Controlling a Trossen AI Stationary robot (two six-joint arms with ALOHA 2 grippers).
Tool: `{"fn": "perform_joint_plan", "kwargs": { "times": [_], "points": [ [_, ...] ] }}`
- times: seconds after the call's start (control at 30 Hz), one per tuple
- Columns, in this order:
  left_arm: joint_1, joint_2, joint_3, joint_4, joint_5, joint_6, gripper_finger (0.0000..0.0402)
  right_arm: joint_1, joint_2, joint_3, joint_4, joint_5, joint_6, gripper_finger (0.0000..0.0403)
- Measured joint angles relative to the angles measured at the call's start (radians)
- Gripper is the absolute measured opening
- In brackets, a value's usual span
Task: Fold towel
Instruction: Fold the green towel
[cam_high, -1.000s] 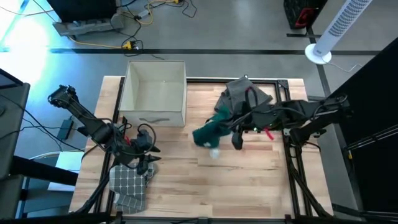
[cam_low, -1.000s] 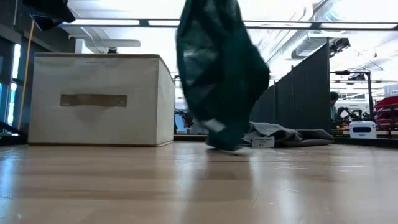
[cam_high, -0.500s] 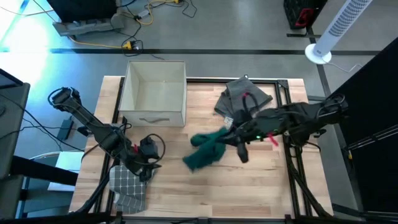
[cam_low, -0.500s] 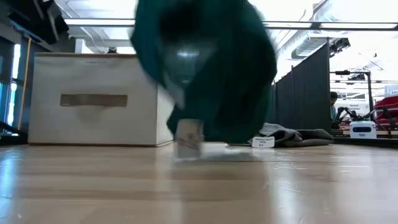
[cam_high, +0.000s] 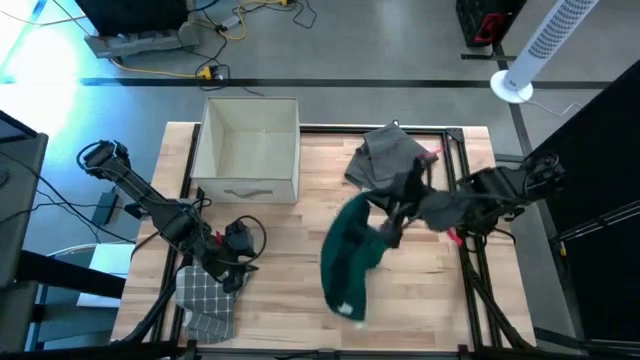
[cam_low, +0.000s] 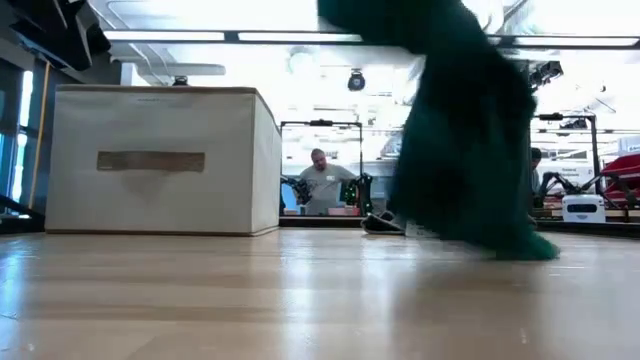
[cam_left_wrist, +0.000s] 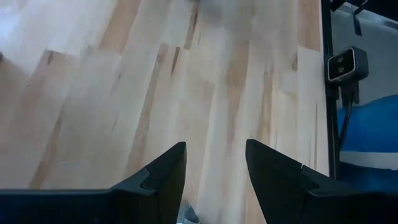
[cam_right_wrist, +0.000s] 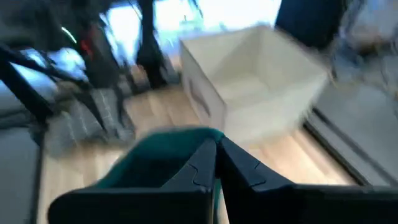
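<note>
A dark green towel (cam_high: 345, 262) hangs from my right gripper (cam_high: 390, 226) over the table's middle, blurred with motion; it also fills the low view's right half as the green towel (cam_low: 460, 130). My right gripper (cam_right_wrist: 216, 163) is shut on it. My left gripper (cam_high: 236, 266) stands open over bare wood at the near left, beside a grey checked towel (cam_high: 205, 296) that lies flat at the table's near left edge. Nothing is between its fingers (cam_left_wrist: 163, 177). My right gripper pinches the green towel's upper edge (cam_right_wrist: 186, 142) between its two shut fingers, coming level from the table's right side. The towel trails slack from the fingers toward the near edge; its lower end (cam_high: 346, 308) is low over the table, touching or not I cannot tell.
A white fabric box (cam_high: 250, 150) stands open at the far left of the table. A heap of grey towels (cam_high: 392, 152) lies at the far right. Bare wood (cam_high: 280, 300) lies across the near middle. A person (cam_low: 322, 180) stands in the room beyond.
My right gripper has swung the green towel toward the table's left, then drawn back toward the right. The towel, bunched near the gripper a second ago, now trails out long toward the near edge. My left gripper has shifted slightly toward the near edge.
</note>
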Motion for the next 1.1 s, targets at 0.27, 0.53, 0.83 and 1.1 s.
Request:
{"fn": "perform_joint_plan", "kwargs": {
  "times": [0.27, 0.53, 0.83, 1.1],
  "points": [
    [0.052, 0.057, 0.0, 0.175, -0.037, 0.044, 0.0159, -0.044, 0.039, 0.0, 0.038, -0.082, 0.007, 0.0],
    [0.038, 0.22, 0.0, 0.335, -0.063, -0.081, 0.0159, -0.034, 0.033, -0.001, 0.054, -0.117, -0.034, 0.0],
    [-0.017, 0.418, 0.0, 0.428, -0.326, -0.339, 0.0163, -0.043, -0.001, -0.001, 0.073, -0.142, -0.097, 0.0],
    [-0.016, 0.628, 0.0, 0.687, -0.316, -0.564, 0.0197, -0.052, -0.027, 0.0, 0.069, -0.136, -0.143, 0.0]
  ]
}}
